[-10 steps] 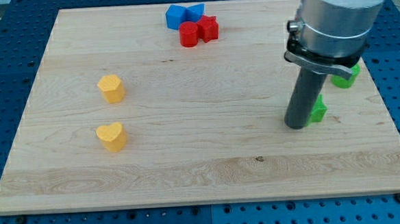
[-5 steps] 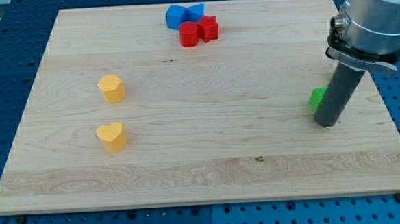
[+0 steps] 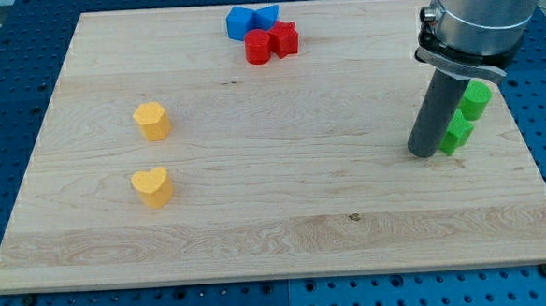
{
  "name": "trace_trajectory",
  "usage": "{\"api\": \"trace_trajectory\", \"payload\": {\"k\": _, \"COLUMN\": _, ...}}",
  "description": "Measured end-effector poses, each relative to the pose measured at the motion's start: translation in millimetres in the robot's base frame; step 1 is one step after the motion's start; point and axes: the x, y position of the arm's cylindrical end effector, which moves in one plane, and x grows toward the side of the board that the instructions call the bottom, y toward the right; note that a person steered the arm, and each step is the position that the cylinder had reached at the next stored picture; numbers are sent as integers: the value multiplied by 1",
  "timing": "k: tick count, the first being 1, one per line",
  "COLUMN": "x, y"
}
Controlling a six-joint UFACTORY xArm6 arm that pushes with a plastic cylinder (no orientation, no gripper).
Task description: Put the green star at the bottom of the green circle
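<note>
Standing at the view's right side of the table (image 3: 286, 218), my tip (image 3: 425, 152) rests on the wood, touching or very nearly touching the left flank of the green star (image 3: 456, 134). The tool is a plain rod with nothing to spread or press together; it pinches nothing and bears sideways only.

Task items: the green star lies just below and slightly left of the green circle (image 3: 477, 98); the two appear to touch or sit just beside each other, though the rod and its collar hide part of the gap, so contact cannot be confirmed. Both sit near the table's right edge.

Other items: a blue block (image 3: 240, 22) and a second blue piece (image 3: 266, 16) cluster with a red cylinder (image 3: 258, 47) and a red star (image 3: 284, 39) at the view's top. An orange block (image 3: 150, 120) and an orange heart (image 3: 151, 186) lie well apart from the work, at the view's left.

Assessment: the placement step looks to be at or near its end, the star already lying on the bottom side of the circle. It sits a little to the left of directly under it.

Next move, as judged: at most a short, gentle nudge toward the view's right to square the star under the circle. Care is needed not to drive either green piece toward the right edge, nor to shove the circle out of place. If the alignment is accepted, the tip should draw off to the left, clear of the star.
</note>
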Motion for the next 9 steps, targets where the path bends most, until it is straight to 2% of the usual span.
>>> {"api": "trace_trajectory", "payload": {"k": 5, "x": 5, "y": 24}}
{"api": "trace_trajectory", "payload": {"k": 6, "x": 0, "y": 0}}
{"api": "trace_trajectory", "payload": {"k": 7, "x": -40, "y": -6}}
{"api": "trace_trajectory", "payload": {"k": 9, "x": -27, "y": 5}}
